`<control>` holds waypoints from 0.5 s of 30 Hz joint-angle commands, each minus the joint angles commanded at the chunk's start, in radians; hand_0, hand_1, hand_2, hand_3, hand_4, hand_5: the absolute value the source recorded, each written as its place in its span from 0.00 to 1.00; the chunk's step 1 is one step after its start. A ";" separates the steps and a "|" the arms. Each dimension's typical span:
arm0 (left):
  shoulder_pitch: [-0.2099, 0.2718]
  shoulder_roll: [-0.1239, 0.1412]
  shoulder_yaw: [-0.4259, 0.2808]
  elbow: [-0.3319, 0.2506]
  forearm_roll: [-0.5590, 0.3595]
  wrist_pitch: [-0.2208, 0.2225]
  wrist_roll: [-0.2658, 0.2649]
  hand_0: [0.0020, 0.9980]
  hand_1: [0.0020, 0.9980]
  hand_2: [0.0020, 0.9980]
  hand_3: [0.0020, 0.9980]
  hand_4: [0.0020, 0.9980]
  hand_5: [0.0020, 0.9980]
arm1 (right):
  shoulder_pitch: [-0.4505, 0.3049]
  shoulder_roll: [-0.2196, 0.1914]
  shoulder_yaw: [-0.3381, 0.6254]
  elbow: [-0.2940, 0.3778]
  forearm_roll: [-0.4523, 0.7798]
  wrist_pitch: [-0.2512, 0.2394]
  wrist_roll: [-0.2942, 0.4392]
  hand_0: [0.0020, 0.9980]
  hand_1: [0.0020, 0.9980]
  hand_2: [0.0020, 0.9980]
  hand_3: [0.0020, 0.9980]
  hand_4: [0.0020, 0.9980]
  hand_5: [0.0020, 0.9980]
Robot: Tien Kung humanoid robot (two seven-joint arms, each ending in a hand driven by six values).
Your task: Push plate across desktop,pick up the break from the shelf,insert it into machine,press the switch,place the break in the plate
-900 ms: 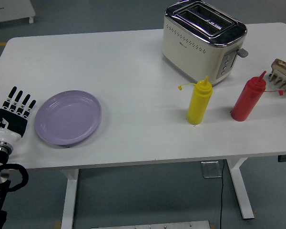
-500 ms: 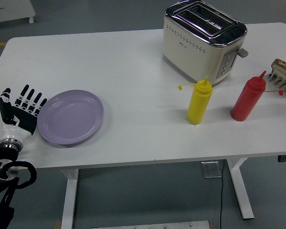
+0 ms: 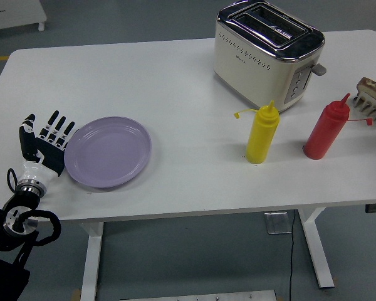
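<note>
A lilac plate [image 3: 108, 152] lies on the white table [image 3: 175, 81] at the left. My left hand [image 3: 47, 141] stands upright against the plate's left rim, fingers straight and spread, holding nothing. A cream and chrome toaster [image 3: 267, 53] sits at the back right with two empty slots on top and its lever on the right end. At the far right edge a small rack [image 3: 373, 100] holds a slice of bread [image 3: 375, 86]. My right hand is out of view.
A yellow squeeze bottle [image 3: 262, 134] and a red squeeze bottle [image 3: 326, 128] stand in front of the toaster. The table's near edge runs just below the plate.
My left hand has moved right along the table, and the plate has slid right with it by roughly a hand's width.
</note>
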 joint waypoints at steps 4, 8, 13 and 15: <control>-0.007 -0.006 0.027 0.002 -0.006 -0.003 0.001 0.87 0.89 0.95 0.83 0.63 1.00 | 0.003 -0.006 -0.027 0.013 -0.108 0.030 -0.009 0.86 0.83 0.83 0.82 0.76 0.27; -0.016 -0.012 0.049 0.003 -0.010 -0.006 0.002 0.87 0.89 0.95 0.83 0.63 1.00 | 0.013 -0.010 -0.053 0.009 -0.191 0.041 -0.014 0.86 0.83 0.83 0.82 0.76 0.27; -0.039 -0.024 0.088 0.010 -0.019 -0.012 0.002 0.87 0.89 0.95 0.83 0.63 1.00 | 0.020 -0.012 -0.077 0.006 -0.220 0.059 -0.020 0.86 0.83 0.83 0.83 0.75 0.27; -0.050 -0.029 0.107 0.014 -0.024 -0.013 0.003 0.87 0.89 0.95 0.83 0.63 1.00 | 0.022 -0.013 -0.086 0.006 -0.221 0.063 -0.021 0.86 0.83 0.83 0.83 0.75 0.27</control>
